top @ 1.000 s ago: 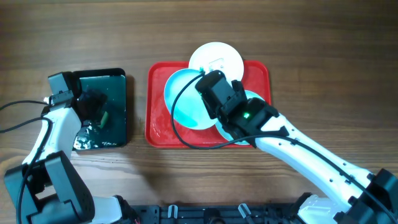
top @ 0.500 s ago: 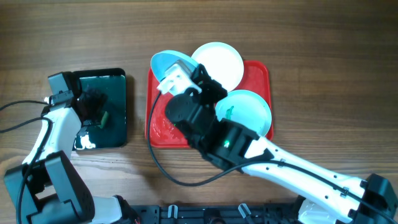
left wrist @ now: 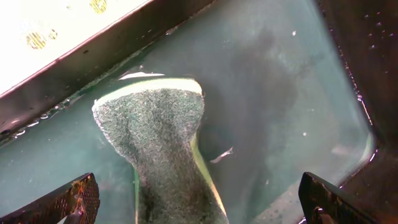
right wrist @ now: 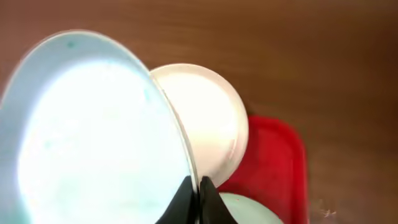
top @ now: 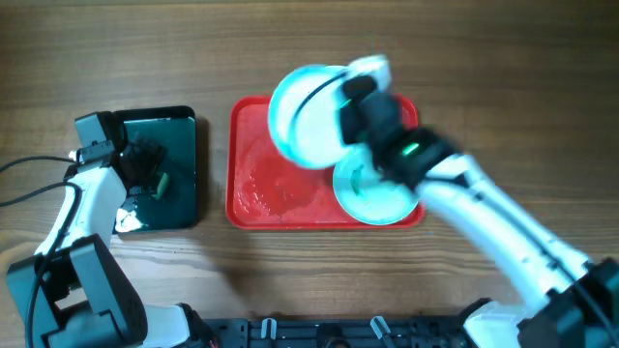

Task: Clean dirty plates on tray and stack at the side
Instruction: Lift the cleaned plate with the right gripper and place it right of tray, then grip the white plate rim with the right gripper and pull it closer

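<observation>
My right gripper [top: 340,97] is shut on the rim of a light blue plate [top: 308,114], held lifted and tilted over the red tray [top: 259,184]. In the right wrist view the held plate [right wrist: 93,137] fills the left side, pinched at its edge by my fingers [right wrist: 198,186]. The white plate [right wrist: 208,118] lies behind it on the tray's far edge. A second light blue plate [top: 372,193] with a teal smear lies at the tray's right. My left gripper [left wrist: 199,202] is open over a sponge [left wrist: 158,143] in the black tray [top: 184,208].
The black tray holds greenish water and stands left of the red tray. The red tray's left half [top: 261,174] is wet. Bare wooden table [top: 503,77] lies to the right and behind.
My right arm has swung right and up with the light blue plate, lifting it from the tray's left side to over the white plate. The left arm has not moved.
</observation>
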Action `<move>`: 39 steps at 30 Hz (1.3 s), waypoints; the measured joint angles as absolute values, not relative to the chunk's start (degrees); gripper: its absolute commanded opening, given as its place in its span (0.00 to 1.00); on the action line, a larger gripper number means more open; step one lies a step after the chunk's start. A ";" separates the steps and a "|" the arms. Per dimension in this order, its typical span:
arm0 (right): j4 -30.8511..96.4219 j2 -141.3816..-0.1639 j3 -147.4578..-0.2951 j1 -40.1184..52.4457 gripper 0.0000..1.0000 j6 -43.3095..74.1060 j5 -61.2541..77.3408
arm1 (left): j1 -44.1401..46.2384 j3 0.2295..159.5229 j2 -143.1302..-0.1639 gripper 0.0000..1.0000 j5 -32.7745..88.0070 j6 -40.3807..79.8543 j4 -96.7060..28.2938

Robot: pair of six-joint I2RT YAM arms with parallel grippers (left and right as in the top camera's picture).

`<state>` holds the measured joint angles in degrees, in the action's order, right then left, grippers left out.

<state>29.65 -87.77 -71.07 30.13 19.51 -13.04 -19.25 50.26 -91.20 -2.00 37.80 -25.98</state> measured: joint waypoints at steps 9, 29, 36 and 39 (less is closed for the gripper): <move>41.50 -89.56 -68.88 -19.09 0.04 27.59 0.82 | -19.25 50.26 -91.20 1.00 -1.98 37.80 -26.02; 27.29 -89.03 -68.36 -4.25 0.80 19.64 15.33 | -19.25 50.26 -91.20 1.00 -1.98 37.80 -26.02; 9.41 -107.11 -68.62 13.17 0.60 17.80 2.42 | -19.25 50.26 -91.20 1.00 -2.00 37.80 -26.04; 5.08 -114.06 -68.62 13.39 0.42 13.43 1.85 | -19.25 50.26 -91.20 1.00 -2.00 37.80 -26.02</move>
